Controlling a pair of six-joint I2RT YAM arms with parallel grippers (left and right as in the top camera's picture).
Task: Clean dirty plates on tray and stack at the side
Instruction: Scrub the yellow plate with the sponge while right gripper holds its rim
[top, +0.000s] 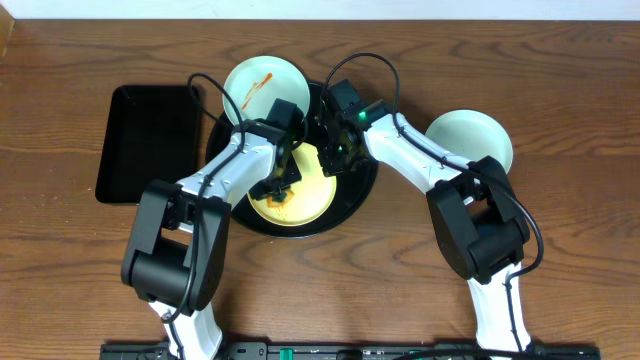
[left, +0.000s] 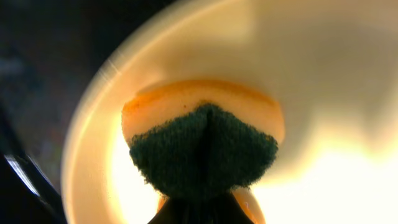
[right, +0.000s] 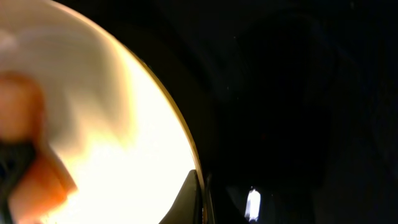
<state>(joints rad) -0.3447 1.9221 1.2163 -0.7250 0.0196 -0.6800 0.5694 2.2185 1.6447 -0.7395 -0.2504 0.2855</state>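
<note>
The pale yellow plate (top: 305, 200) lies on the round black tray (top: 362, 185), with orange sauce (left: 199, 94) smeared on it. My left gripper (top: 281, 188) is shut on a dark green sponge (left: 202, 149), which presses onto the sauce. My right gripper (top: 335, 160) is shut on the yellow plate's (right: 112, 143) far right rim, one dark finger (right: 186, 200) lying on the plate's inner side. A blue-green plate (top: 262, 85) with red streaks sits at the tray's back left edge. Another blue-green plate (top: 470, 140), with no streaks showing, rests on the table to the right.
A rectangular black tray (top: 150, 140) lies on the wooden table to the left of the round tray (right: 298, 93). Both arms cross over the round tray from the front.
</note>
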